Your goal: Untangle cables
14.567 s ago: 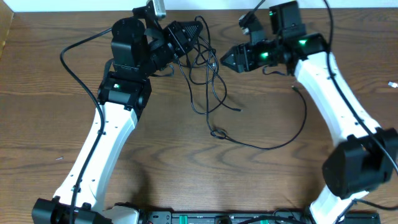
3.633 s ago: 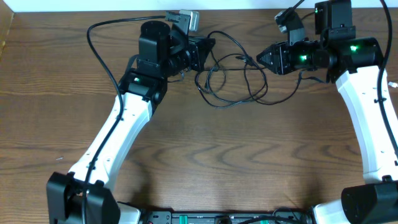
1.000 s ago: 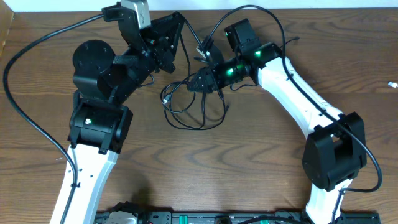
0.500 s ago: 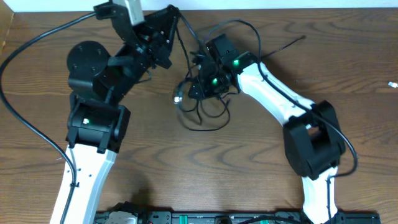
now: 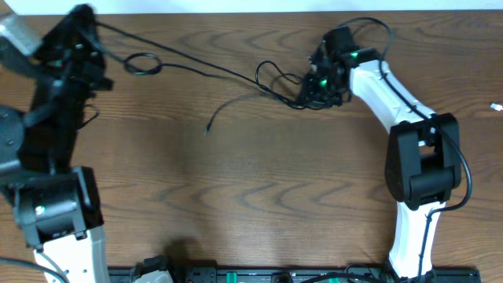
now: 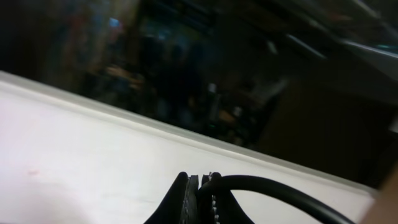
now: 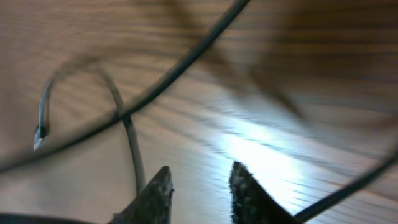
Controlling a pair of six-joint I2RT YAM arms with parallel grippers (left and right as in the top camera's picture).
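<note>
My L fingers (image 6: 183,199) are clamped on the black cable (image 6: 267,183), taut across the counter (image 5: 259,181). R fingers (image 7: 155,193) slightly apart by the tangle (image 5: 287,86), nothing betw. them.

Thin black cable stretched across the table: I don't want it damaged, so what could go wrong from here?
1. The thin black cable runs straight from the left gripper, shut on it, to the tangle beside the right gripper; more pulling may tighten that tangle or strain the cord.
2. The right gripper's fingers stand apart with nothing visibly between them, so the tangle may just drag across the wooden table.
</note>
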